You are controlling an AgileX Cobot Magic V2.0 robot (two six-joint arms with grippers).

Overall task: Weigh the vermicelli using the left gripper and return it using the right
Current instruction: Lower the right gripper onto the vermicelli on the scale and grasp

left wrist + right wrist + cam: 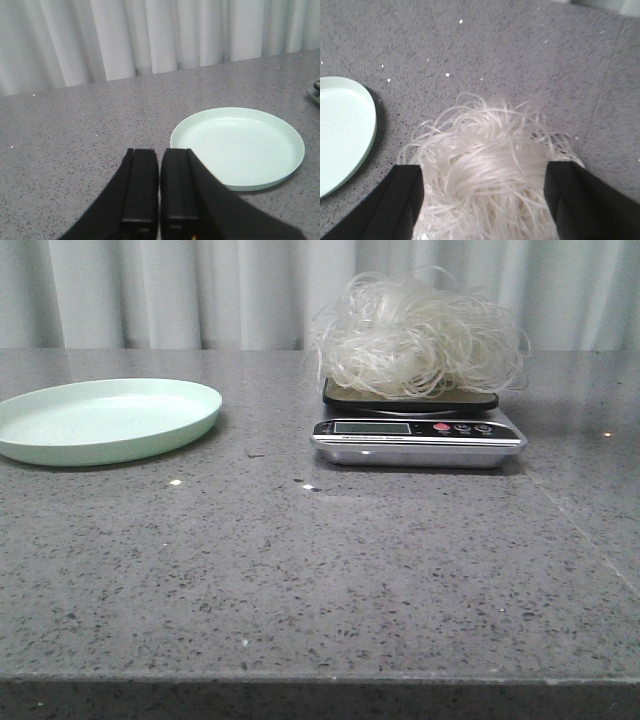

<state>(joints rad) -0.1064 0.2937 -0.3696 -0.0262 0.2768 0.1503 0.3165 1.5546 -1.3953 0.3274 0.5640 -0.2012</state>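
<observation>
The vermicelli [415,335], a fluffy nest of whitish glassy strands, rests on the black platform of a silver kitchen scale [420,435] at the right middle of the table. The pale green plate [105,420] lies bare at the left. No gripper shows in the front view. In the right wrist view my right gripper [482,172] is open, its two fingers on either side of the vermicelli [485,175], just above it. In the left wrist view my left gripper [160,160] is shut and empty, low over the table beside the plate [237,147].
The grey speckled countertop [300,580] runs to a front edge near the camera. White curtains [200,290] hang behind the table. A corner of the scale [315,92] shows at the edge of the left wrist view.
</observation>
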